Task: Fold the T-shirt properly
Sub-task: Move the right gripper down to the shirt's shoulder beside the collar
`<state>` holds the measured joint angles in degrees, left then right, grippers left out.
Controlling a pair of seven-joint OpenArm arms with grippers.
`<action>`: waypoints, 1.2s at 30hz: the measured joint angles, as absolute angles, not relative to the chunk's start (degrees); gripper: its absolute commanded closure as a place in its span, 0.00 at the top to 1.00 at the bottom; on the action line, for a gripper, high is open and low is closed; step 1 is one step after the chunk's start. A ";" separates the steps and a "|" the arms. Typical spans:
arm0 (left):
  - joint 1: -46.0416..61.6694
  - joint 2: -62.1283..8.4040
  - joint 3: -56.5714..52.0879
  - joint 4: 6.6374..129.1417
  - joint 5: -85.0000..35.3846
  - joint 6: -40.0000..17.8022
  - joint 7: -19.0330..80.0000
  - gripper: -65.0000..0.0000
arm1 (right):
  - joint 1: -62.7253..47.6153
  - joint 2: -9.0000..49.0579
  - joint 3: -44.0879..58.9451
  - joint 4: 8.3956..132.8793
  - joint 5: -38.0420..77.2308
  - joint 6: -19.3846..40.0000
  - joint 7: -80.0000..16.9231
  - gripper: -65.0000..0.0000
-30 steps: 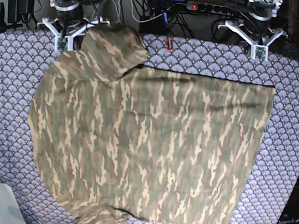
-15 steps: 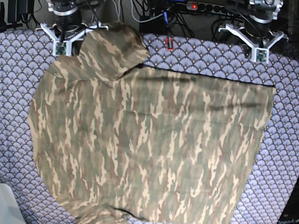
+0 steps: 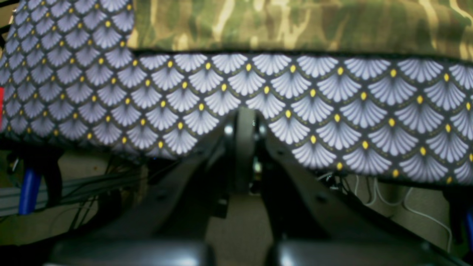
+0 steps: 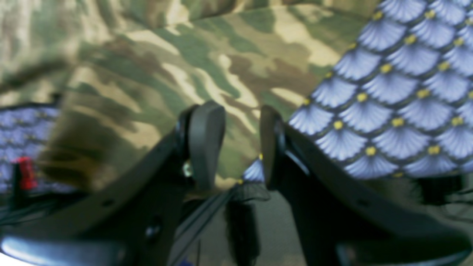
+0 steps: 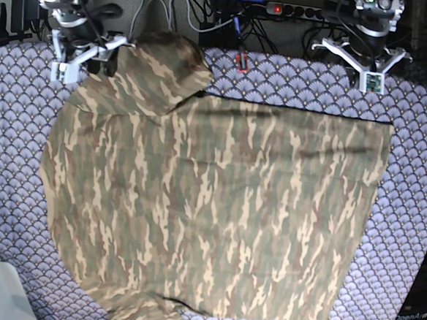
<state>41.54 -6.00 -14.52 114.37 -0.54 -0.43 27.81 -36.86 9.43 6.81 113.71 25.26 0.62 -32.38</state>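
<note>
The T-shirt [image 5: 210, 204] lies spread across most of the tablecloth [image 5: 407, 217]: soft camouflage fabric in olive, tan and brown streaks, mostly flat, its right edge straight and its left side rounded. A small fold of fabric curls at the near edge, and at the far left a sleeve or flap is doubled over the body, making a raised, rumpled hump. The tablecloth under it is purple with a repeating fan-scale print, each scale tipped with a yellow dot. At the far left edge of the table the right gripper [image 4: 242, 144] hangs with its dark jaws parted by a narrow gap, nothing between them; the right wrist view shows the folded fabric just beyond its fingertips, though that view is blurred, so contact cannot be told. At the far right edge the left gripper [image 3: 245, 127] has its jaws pressed together on nothing, poised over bare tablecloth with the shirt's straight dark-edged hem well beyond it. Behind the table lie black cables [image 5: 223, 18] and a power strip [image 5: 304, 11] with a red light.
</note>
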 measured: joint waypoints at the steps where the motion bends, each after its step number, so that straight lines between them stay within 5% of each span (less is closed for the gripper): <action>1: 41.12 -6.02 -14.52 114.37 -0.51 -0.40 27.92 0.00 | -36.86 10.22 7.60 113.69 26.74 0.62 -32.27 0.33; 17: 40.88 -6.02 -14.52 114.39 -0.49 -0.40 27.68 0.00 | -35.99 11.38 9.89 112.73 30.30 0.62 -37.26 0.34; 23: 40.23 -6.00 -14.52 114.39 -0.54 -0.45 27.57 0.00 | -34.17 10.50 10.31 112.73 30.48 15.88 -41.41 0.42; 36: 39.42 -3.46 -21.32 114.37 -0.51 -0.84 28.12 0.00 | -33.69 7.55 13.30 112.64 30.28 16.27 -41.98 0.42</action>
<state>39.42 -3.46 -21.32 114.37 -0.51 -0.84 28.12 -33.69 7.55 13.30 112.64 30.28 16.27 -41.98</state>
